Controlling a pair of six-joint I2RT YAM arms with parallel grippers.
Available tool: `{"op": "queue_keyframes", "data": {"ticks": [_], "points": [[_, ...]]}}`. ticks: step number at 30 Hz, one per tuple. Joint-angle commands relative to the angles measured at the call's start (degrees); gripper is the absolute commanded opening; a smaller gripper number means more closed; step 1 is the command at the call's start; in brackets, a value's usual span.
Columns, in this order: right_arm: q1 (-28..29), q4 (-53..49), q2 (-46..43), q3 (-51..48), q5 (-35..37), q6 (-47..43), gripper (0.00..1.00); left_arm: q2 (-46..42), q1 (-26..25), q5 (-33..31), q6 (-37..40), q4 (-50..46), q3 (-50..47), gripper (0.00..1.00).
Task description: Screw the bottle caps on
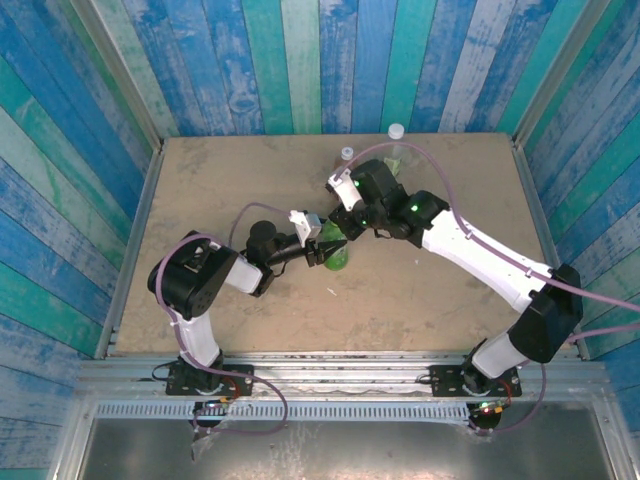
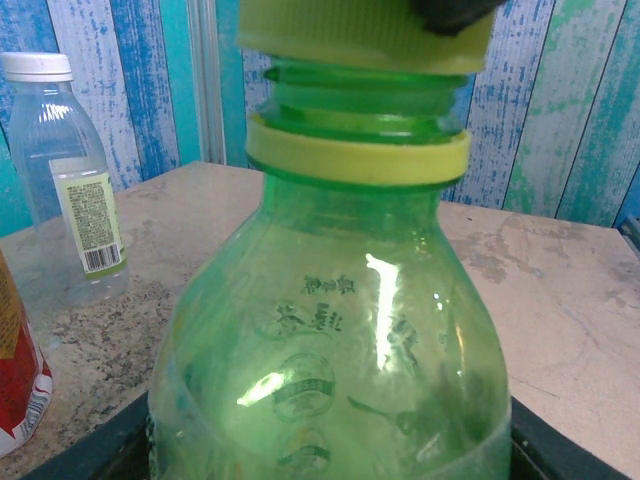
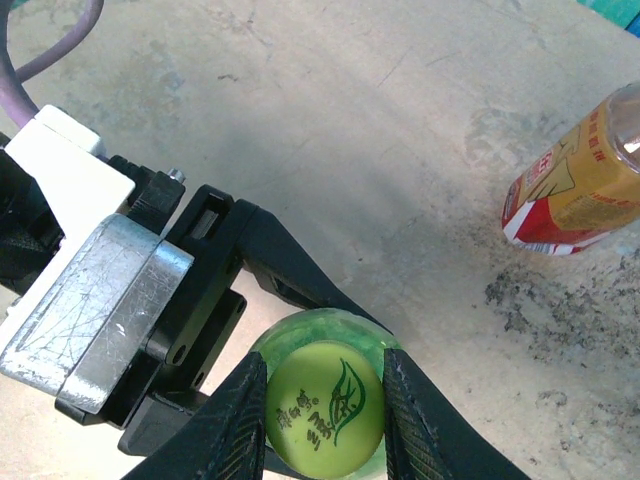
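Right wrist: right gripper (image 3: pixel 327 425) pinches round yellow-green plastic cap (image 3: pixel 325 400) atop upright green plastic bottle (image 2: pixel 330 340), axis vertical, directly beneath it. Left gripper (image 1: pixel 326 244) clamps bottle body. Threads showing under cap.

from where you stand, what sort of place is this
Probably a staged robot test cell: a stone-look tabletop fenced by blue-green plank walls, left arm and right arm bolted at its near edge.
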Motion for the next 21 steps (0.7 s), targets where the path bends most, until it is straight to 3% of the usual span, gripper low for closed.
{"op": "queue_keyframes", "data": {"ticks": [1, 11, 21], "points": [[-0.1, -5.1, 1.5, 0.6, -0.7, -1.2, 0.31, 2.9, -0.2, 0.3, 1.5, -2.9, 0.3, 0.60], [-1.0, -5.0, 1.8, -0.8, -0.4, 6.5, 0.32, 3.5, -0.1, 0.8, 0.8, -2.2, 0.6, 0.60], [-1.0, -4.9, 1.9, 0.4, -1.7, 5.6, 0.36, 3.5, -0.2, 0.7, 0.9, -2.5, 0.7, 0.60]]}}
